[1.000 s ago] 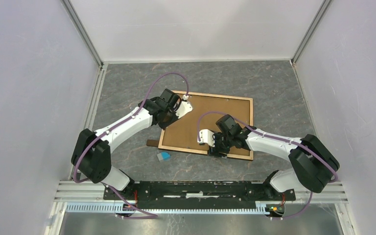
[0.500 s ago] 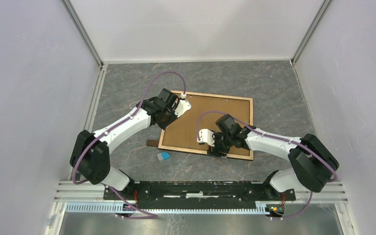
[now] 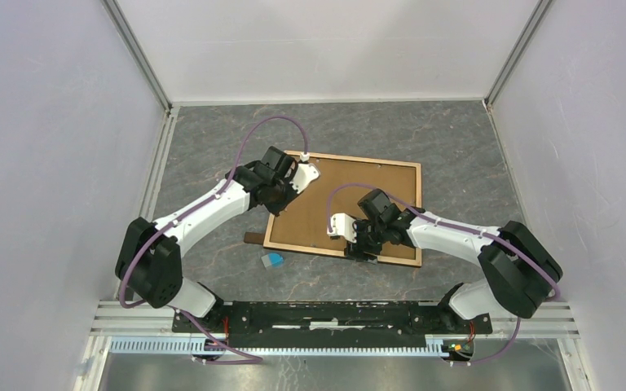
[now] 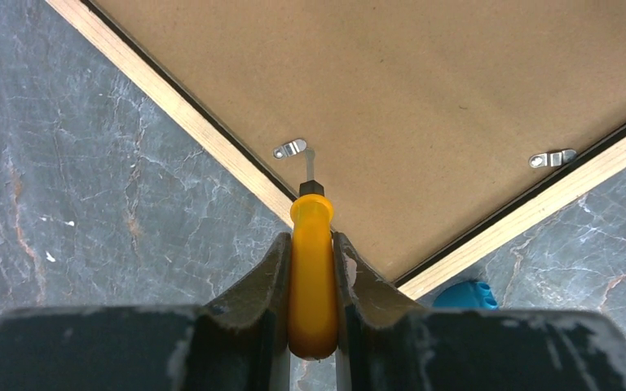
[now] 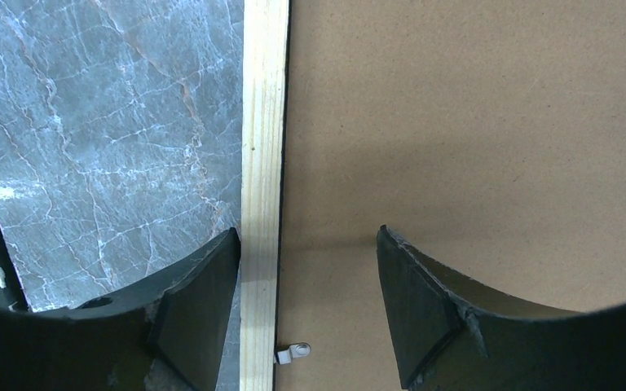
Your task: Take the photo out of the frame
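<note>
The top camera looks down from above the near edge of the desk (image 3: 456,138), seeing it all. Both wrist cameras hover close over the frame (image 3: 344,208), left at a corner, right at its near rim. All three share its backing board (image 4: 424,81).

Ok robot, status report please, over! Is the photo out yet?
Left gripper shut on screwdriver, tip at a clip. Right gripper open over frame rim. Frame face down, backing board on, photo hidden. Clips in the way.
</note>
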`<state>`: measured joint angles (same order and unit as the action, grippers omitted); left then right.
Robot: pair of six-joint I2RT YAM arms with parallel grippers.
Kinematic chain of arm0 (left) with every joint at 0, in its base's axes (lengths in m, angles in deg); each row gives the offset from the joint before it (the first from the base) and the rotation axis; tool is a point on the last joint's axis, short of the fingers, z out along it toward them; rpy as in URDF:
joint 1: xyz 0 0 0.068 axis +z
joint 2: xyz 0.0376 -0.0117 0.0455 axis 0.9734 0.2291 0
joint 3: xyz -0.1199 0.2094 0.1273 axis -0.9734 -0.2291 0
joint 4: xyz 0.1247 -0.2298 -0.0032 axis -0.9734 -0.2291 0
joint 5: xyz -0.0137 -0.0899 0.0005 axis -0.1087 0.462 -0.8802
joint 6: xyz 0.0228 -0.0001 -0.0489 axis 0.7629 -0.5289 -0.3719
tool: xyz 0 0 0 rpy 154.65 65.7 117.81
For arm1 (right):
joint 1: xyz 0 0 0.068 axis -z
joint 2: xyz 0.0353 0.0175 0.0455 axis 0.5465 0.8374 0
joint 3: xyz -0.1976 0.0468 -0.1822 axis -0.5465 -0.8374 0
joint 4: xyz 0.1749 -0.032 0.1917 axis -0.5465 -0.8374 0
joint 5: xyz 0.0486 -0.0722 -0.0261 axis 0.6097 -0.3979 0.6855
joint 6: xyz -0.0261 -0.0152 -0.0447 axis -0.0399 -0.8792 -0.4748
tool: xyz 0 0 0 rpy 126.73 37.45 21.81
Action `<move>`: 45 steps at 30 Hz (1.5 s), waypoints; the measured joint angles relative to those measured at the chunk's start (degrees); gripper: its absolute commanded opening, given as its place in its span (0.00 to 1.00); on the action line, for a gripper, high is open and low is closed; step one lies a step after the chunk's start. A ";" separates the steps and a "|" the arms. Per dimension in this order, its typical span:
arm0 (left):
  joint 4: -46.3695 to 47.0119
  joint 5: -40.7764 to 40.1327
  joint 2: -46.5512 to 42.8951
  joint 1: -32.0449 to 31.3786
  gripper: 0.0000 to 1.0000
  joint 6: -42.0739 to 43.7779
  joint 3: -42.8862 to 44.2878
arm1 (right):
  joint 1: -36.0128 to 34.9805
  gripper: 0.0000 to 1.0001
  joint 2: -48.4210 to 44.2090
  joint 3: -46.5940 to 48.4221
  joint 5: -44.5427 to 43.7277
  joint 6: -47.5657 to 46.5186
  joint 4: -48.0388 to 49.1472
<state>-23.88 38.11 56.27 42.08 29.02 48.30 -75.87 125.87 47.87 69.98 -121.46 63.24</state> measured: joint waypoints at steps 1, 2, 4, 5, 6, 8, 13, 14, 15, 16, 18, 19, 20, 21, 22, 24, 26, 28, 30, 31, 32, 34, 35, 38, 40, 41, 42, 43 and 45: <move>0.20 0.68 0.00 0.02 0.02 -0.11 0.00 | 0.00 0.70 0.02 0.09 0.00 0.02 -0.13; 0.20 0.92 0.00 0.13 0.02 -0.13 0.00 | 0.00 0.71 0.02 0.26 0.02 0.00 -0.42; -0.02 2.49 0.13 0.63 0.02 -0.20 0.37 | 0.00 0.72 0.24 0.83 0.00 -0.04 -1.16; -0.35 4.09 0.28 1.25 0.02 -0.39 0.79 | 0.13 0.73 0.50 1.53 -0.04 -0.11 -2.05; -0.72 5.40 0.35 1.68 0.02 -0.61 1.09 | 0.33 0.74 0.90 2.32 -0.20 -0.39 -2.82; -2.73 8.96 0.37 3.26 0.02 -1.14 2.08 | 1.49 0.77 2.12 5.09 0.15 -0.87 -5.22; -6.40 13.70 -0.70 6.36 0.02 -1.92 5.22 | 8.22 0.83 5.99 17.16 1.01 -1.25 -8.52; -6.75 14.27 -1.44 6.88 0.02 -2.08 5.46 | 9.77 0.84 7.17 20.48 0.74 -1.25 -8.37; -6.99 14.58 -2.21 7.39 0.02 -2.43 5.60 | 11.04 0.86 8.55 23.50 0.68 -1.16 -7.76; -7.26 15.21 -3.06 7.98 0.02 -2.89 5.73 | 12.24 0.88 9.99 26.34 0.81 -1.01 -7.41; -7.63 16.52 -4.63 9.14 0.02 -3.85 5.90 | 14.51 0.89 13.90 32.52 1.29 -0.37 -7.06; -7.72 17.11 -5.14 9.55 0.02 -4.15 5.88 | 15.37 0.90 16.20 35.47 1.33 0.07 -6.91; -7.78 17.35 -5.40 9.86 0.02 -4.50 5.88 | 15.87 0.90 17.81 37.38 1.31 0.37 -6.75; -7.87 17.51 -5.60 10.12 0.02 -4.85 5.88 | 16.52 0.90 20.46 40.68 1.33 0.72 -7.45; -8.02 17.68 -5.68 10.25 0.02 -5.27 5.88 | 16.92 0.90 22.77 43.45 1.40 1.01 -7.54; -8.17 18.36 -5.68 10.45 0.02 -5.62 5.88 | 17.44 0.90 28.50 50.75 1.29 1.42 -8.52; -8.44 18.82 -5.77 10.54 0.02 -6.05 5.88 | 17.68 0.90 33.38 56.89 1.16 1.77 -8.92; -8.57 18.95 -6.01 10.56 0.02 -6.34 5.88 | 17.75 0.90 37.35 61.72 0.92 2.05 -9.16; -8.63 19.04 -6.36 10.56 0.02 -6.54 5.88 | 17.75 0.90 39.54 63.65 0.68 2.43 -8.96; -8.68 19.08 -6.58 10.56 0.02 -6.62 5.86 | 17.75 0.90 40.26 63.89 0.44 2.49 -8.79; -8.70 19.10 -6.78 10.56 0.02 -6.67 5.86 | 17.75 0.90 40.79 63.91 0.13 2.62 -8.81; -8.70 19.41 -7.08 10.56 0.02 -6.82 5.86 | 17.86 0.89 41.72 63.93 -0.26 2.82 -8.68; -8.70 19.54 -7.13 10.56 0.02 -6.86 5.86 | 17.92 0.89 42.32 63.98 -0.42 2.93 -8.70; -8.72 19.96 -7.13 10.56 0.02 -6.93 5.79 | 18.03 0.86 44.26 64.08 -0.72 3.06 -8.44; -8.70 19.98 -7.13 10.56 0.02 -6.99 5.77 | 18.08 0.85 45.46 64.08 -1.16 3.08 -8.31; -8.72 19.96 -7.13 10.56 0.02 -6.99 5.75 | 18.12 0.84 46.10 64.08 -1.38 3.19 -8.24; -8.72 19.96 -7.13 10.58 0.02 -7.02 5.75 | 18.16 0.83 46.71 64.08 -1.55 3.34 -8.20; -8.72 19.98 -7.13 10.58 0.02 -7.02 5.75 | 18.25 0.82 47.25 64.08 -1.70 3.50 -8.11; -8.70 19.96 -7.13 10.60 0.02 -7.02 5.66 | 18.49 0.79 48.54 64.24 -1.73 3.87 -7.82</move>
<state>-32.57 58.06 49.14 52.68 22.00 53.96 -57.38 174.42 112.10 68.26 -117.59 55.42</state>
